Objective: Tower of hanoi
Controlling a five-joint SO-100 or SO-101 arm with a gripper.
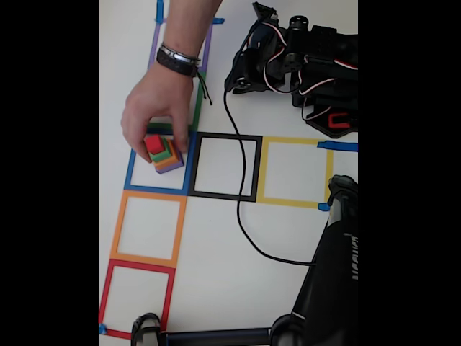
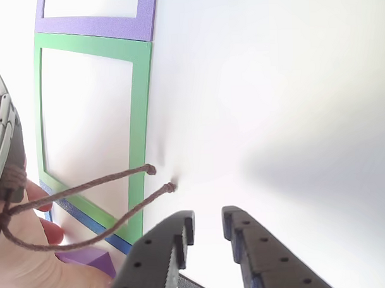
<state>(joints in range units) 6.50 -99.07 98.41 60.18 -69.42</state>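
Seen in the fixed view: a stack of four cubes inside the blue tape square (image 1: 189, 169), near its upper right part. From bottom to top: purple cube (image 1: 173, 167), orange cube (image 1: 170, 161), green cube (image 1: 163, 154), red cube (image 1: 154, 144), each smaller than the one below. Around the sides of the stack, a person's hand (image 1: 155, 104), reaching down from the upper edge, fingers curled and closed loosely about the cubes, fingertips touching the stack on its left and right sides. On the wrist, a dark band (image 1: 177, 63) with a thin cord hanging from it.

Beside the blue square, to the right, a black tape square (image 1: 256, 167) and then a yellow one (image 1: 263, 169), both with bare table inside. Below, an orange square (image 1: 118, 223) and a red one (image 1: 106, 288), also with bare table inside.

In the other view, the gripper (image 2: 208, 227) at the lower edge, over the white table (image 2: 272, 84), jaws a little apart with a narrow gap and nothing between them. To the left, the green tape square (image 2: 139, 114), the brown cord (image 2: 86, 185), part of the hand and a corner of the purple cube
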